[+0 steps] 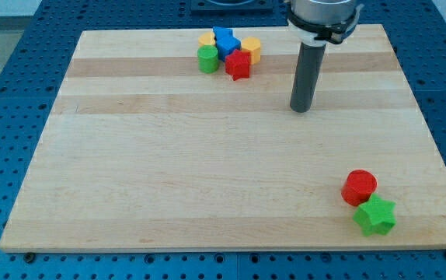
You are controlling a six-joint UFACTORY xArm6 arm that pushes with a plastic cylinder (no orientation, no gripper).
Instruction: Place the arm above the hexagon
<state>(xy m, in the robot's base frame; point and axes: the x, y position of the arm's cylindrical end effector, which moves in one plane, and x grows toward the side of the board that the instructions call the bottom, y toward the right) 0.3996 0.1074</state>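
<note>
nearest the view's bottom, well below and to the right of my tip point(301, 110): a green star block point(376, 216), matte and faceted, touching a red cylinder block point(359, 187) just above-left of it, smooth-sided with a flat round top. both on the pale wooden worktop point(168, 194), planked in light and slightly darker bands, faint grain, dull sheen.

mid-distance: my tip, end of a straight dark grey rod, smooth and round, resting at board height on bare wood, touching no block. no gripper on this rig, so nothing held and nothing to open or close.

farther, up and to the left of my tip: a tight cluster. red star block point(238, 66) closest to my tip, green cylinder block point(207, 59) at its left, blue block point(224, 40) behind, a yellow block point(206, 36) mostly hidden at far left, and the yellow hexagon block point(252, 47) at the cluster's right edge, near my tip yet apart.

step in hand, judged: approach not yet finished. next move calls for a slide left and toward the view's top, ending just beyond the hexagon without nudging the red star.
</note>
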